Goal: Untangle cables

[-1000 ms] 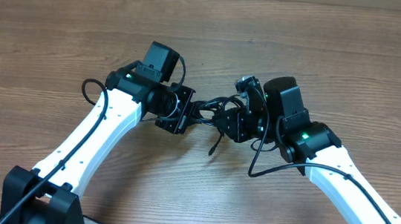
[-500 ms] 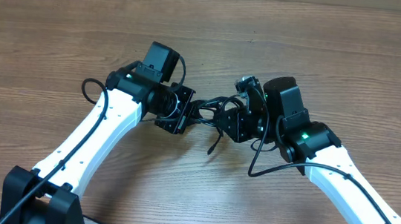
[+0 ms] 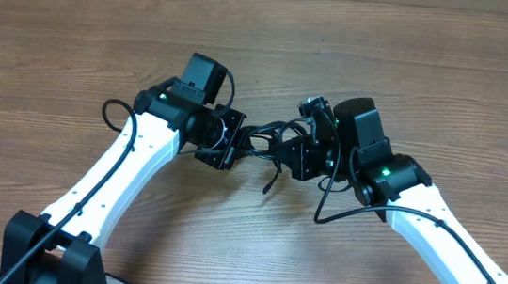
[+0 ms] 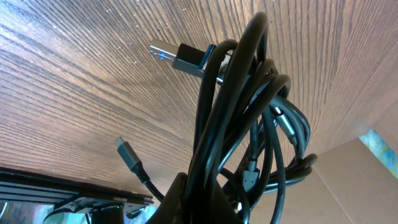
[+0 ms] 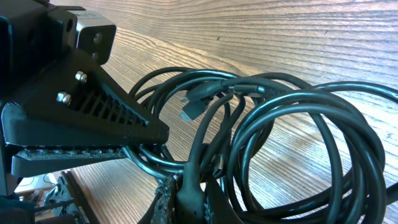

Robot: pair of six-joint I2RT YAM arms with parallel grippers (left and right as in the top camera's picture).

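Observation:
The cables [image 3: 260,143] are a knotted black bundle held above the wooden table between my two grippers. My left gripper [image 3: 233,145] is shut on the bundle's left side. In the left wrist view the looped cables [image 4: 249,106] rise out of the left gripper [image 4: 205,199], with a silver plug [image 4: 166,51] at the top and a small plug [image 4: 126,151] dangling. My right gripper [image 3: 283,153] is shut on the right side. The right wrist view shows the right gripper [image 5: 193,199] pinching strands of the cables [image 5: 280,124], with the left gripper's fingers [image 5: 87,127] close by.
One loose cable end [image 3: 269,185] hangs down toward the table [image 3: 412,74] below the bundle. Thicker black wires [image 3: 328,206] fixed to the arms loop beside each wrist. A cardboard edge [image 4: 348,168] shows in the left wrist view.
My right gripper's jaws have closed onto the bundle. Both arms and the cables have hardly shifted.

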